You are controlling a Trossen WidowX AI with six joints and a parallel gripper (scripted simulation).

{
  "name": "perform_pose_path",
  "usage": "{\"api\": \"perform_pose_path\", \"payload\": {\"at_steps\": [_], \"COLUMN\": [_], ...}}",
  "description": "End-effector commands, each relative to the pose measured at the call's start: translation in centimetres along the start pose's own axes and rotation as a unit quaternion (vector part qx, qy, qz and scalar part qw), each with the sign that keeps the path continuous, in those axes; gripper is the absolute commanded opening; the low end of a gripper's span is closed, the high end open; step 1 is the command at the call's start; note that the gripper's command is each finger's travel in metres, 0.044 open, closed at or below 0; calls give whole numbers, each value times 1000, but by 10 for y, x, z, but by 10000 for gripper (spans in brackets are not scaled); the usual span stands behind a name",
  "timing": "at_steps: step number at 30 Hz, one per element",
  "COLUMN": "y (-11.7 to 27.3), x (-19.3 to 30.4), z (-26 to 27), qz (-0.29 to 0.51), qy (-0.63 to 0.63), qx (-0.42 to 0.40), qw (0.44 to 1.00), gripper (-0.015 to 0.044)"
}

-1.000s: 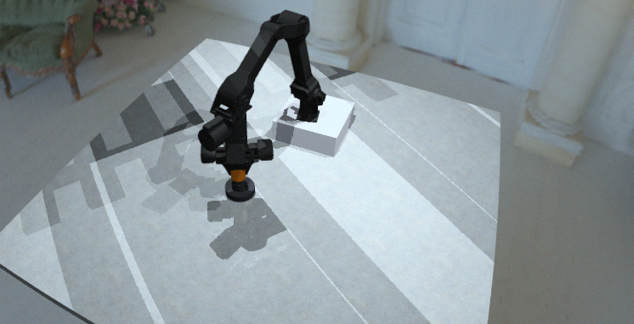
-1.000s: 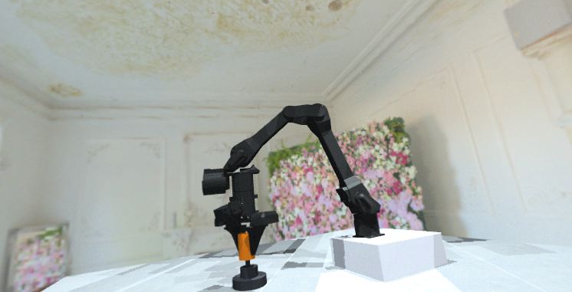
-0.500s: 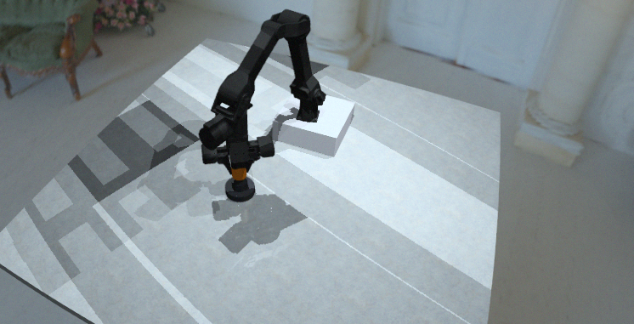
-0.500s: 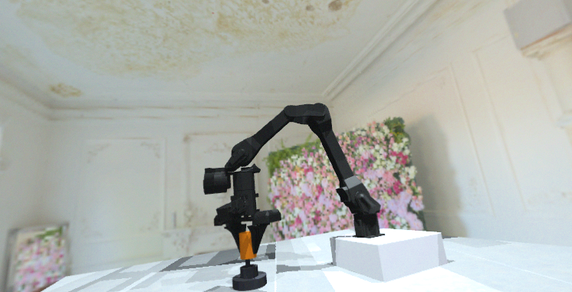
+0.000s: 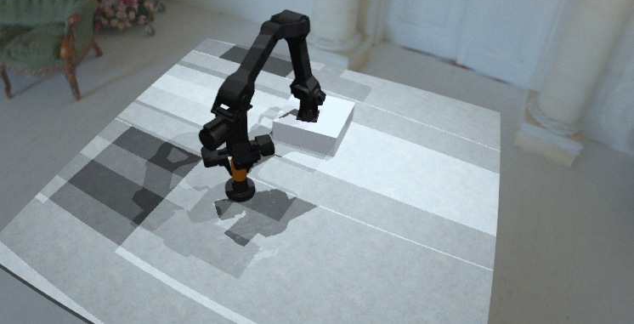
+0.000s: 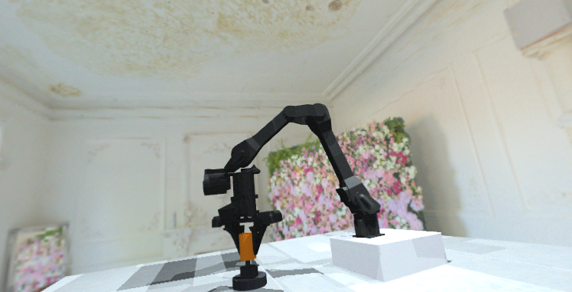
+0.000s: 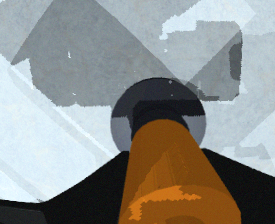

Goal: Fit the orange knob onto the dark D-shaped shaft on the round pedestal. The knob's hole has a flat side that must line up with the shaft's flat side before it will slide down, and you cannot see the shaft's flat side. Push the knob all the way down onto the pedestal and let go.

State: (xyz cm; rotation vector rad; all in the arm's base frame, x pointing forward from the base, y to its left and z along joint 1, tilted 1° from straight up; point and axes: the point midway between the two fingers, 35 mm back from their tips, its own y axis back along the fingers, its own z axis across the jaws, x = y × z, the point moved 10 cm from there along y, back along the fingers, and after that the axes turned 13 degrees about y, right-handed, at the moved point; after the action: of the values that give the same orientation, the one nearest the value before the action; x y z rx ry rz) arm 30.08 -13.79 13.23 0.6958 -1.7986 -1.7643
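Note:
The orange knob is an upright cylinder. My gripper is shut on it, with a finger on either side, pointing down. The round dark pedestal stands on the table right below, with a narrower raised collar. In the exterior view a short piece of the thin dark shaft shows between the knob's lower end and the collar, so the knob stands above the pedestal. The knob's hole and the shaft's flat side are hidden.
The arm's base stands on a white block, behind and to the right of the pedestal in the top view. The pale table carries patchy shadows of the arm. Its front left edge shows at the lower left in the top view.

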Motion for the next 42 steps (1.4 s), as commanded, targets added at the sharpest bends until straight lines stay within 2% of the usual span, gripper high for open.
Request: {"api": "perform_pose_path", "payload": {"at_steps": [1,10,17,42], "y": [0,5,1,-11], "x": [0,0,1,0], "z": [-1,-1,1,0], "qz": [0,0,0,0], "qy": [3,9,108,104], "qx": [3,3,3,3], "qw": [1000,1000,994,995], "gripper": [0,0,0,0]}}
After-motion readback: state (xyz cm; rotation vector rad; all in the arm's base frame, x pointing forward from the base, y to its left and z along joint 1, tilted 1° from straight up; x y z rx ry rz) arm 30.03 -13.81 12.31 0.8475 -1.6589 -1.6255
